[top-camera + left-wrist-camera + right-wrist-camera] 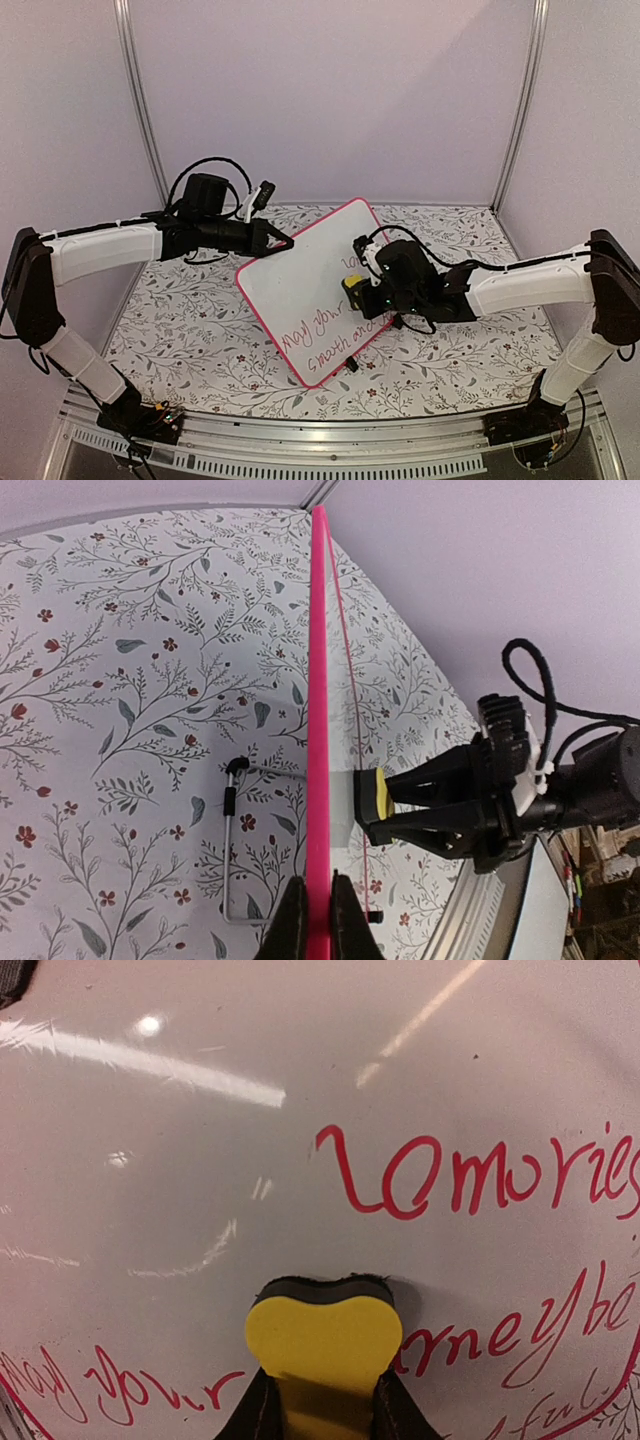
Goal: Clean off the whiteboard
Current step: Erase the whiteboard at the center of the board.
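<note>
The whiteboard [318, 288], white with a thin pink-red frame, stands tilted on the table with red handwriting on its lower right part. My left gripper [290, 243] is shut on the board's upper left edge; the left wrist view shows the pink frame [318, 730] edge-on between the fingers. My right gripper [356, 285] is shut on a yellow block eraser [322, 1350] whose dark pad is against the board face [200, 1160], among the red words. The eraser also shows in the left wrist view [378, 798].
The table [180, 330] has a floral cloth. A wire stand with black tips [232, 850] props the board from behind. A small black clip foot [351, 365] sits at the board's lower edge. Walls enclose the back and sides.
</note>
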Controlling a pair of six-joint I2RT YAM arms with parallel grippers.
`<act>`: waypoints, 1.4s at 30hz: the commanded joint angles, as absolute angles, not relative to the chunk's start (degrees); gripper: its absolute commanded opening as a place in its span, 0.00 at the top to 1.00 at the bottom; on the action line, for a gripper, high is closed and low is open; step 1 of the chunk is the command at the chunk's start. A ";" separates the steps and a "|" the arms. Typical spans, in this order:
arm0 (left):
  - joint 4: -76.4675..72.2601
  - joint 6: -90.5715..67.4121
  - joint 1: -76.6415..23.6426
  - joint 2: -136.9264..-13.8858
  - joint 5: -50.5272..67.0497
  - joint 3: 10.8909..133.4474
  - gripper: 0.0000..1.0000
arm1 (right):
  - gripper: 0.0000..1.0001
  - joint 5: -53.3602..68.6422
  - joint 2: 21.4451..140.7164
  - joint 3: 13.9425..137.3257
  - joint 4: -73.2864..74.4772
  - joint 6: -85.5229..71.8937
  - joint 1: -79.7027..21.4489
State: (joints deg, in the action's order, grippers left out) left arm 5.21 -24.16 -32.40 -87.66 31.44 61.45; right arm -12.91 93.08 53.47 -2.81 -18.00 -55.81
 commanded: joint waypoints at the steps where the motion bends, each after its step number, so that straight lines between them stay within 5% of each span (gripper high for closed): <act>1: 7.13 -19.48 -33.85 -89.90 30.50 60.82 1.00 | 0.75 -11.61 92.59 50.75 2.74 -19.16 -55.81; 42: 7.19 -19.45 -33.93 -89.80 30.57 60.91 1.00 | 0.74 -13.53 97.31 64.14 0.67 -14.16 -51.97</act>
